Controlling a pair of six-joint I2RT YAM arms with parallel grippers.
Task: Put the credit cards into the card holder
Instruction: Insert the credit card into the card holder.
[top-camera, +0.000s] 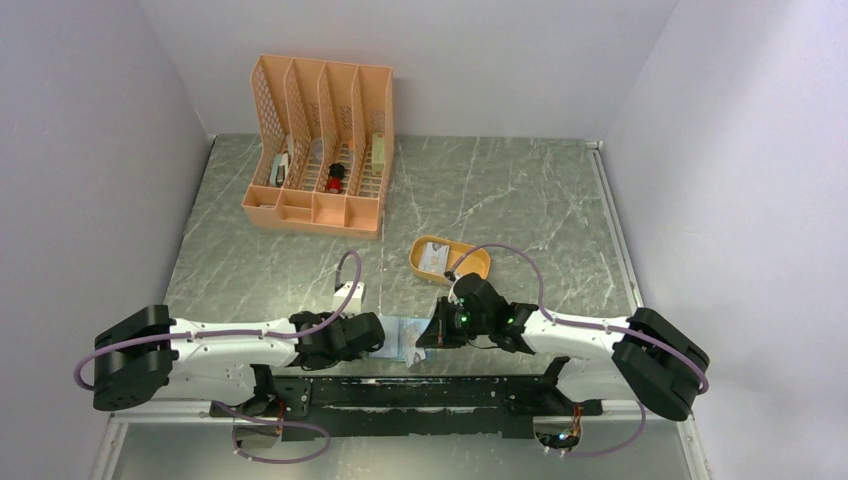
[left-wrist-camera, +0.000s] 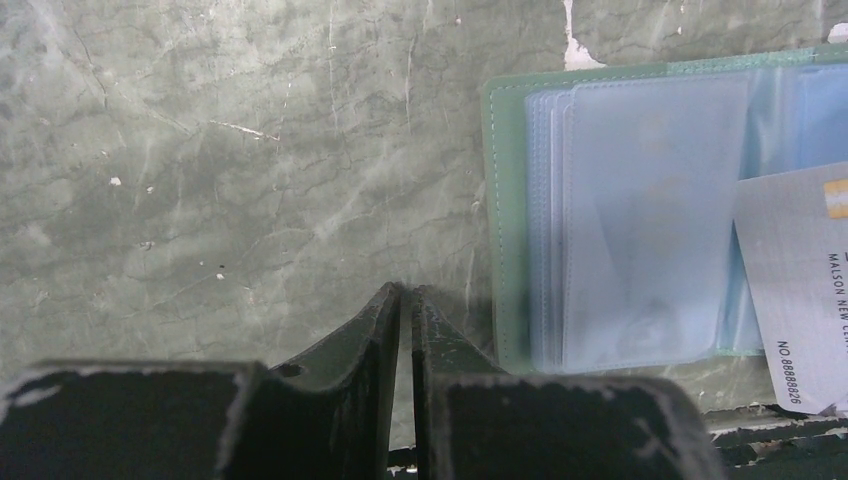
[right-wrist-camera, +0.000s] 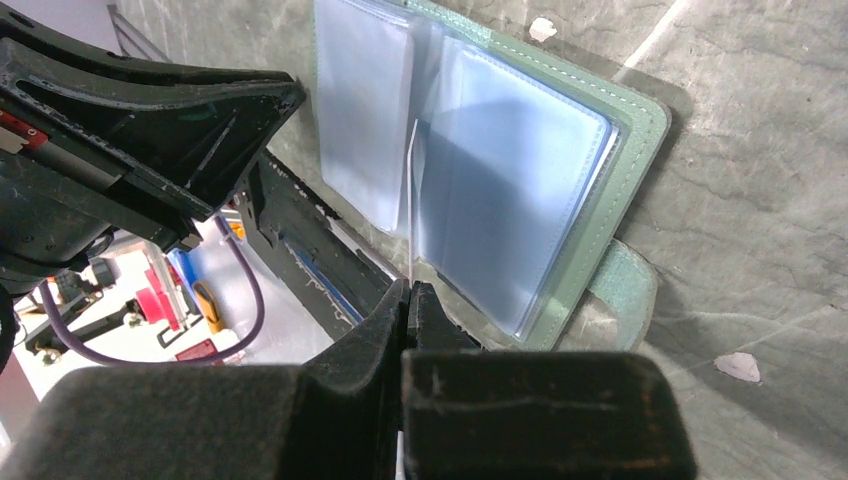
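The card holder (right-wrist-camera: 520, 150) lies open on the marble top, sage-green with pale blue clear sleeves, between the two grippers (top-camera: 398, 340). My right gripper (right-wrist-camera: 408, 285) is shut on a credit card (right-wrist-camera: 411, 200), seen edge-on as a thin pale line running from the fingertips in between the sleeves. In the left wrist view the same kind of silver-grey credit card (left-wrist-camera: 800, 290) shows face-on over the holder's right part (left-wrist-camera: 640, 200). My left gripper (left-wrist-camera: 407, 290) rests just left of the holder's green edge, its jaws all but together with nothing between them.
A mustard-yellow oval tray (top-camera: 470, 268) holding another pale card (top-camera: 436, 260) sits behind the right gripper. A peach lattice organizer (top-camera: 320, 150) stands at the back left. The table's near edge and the arms' black mounting rail (top-camera: 400, 392) are just below the holder.
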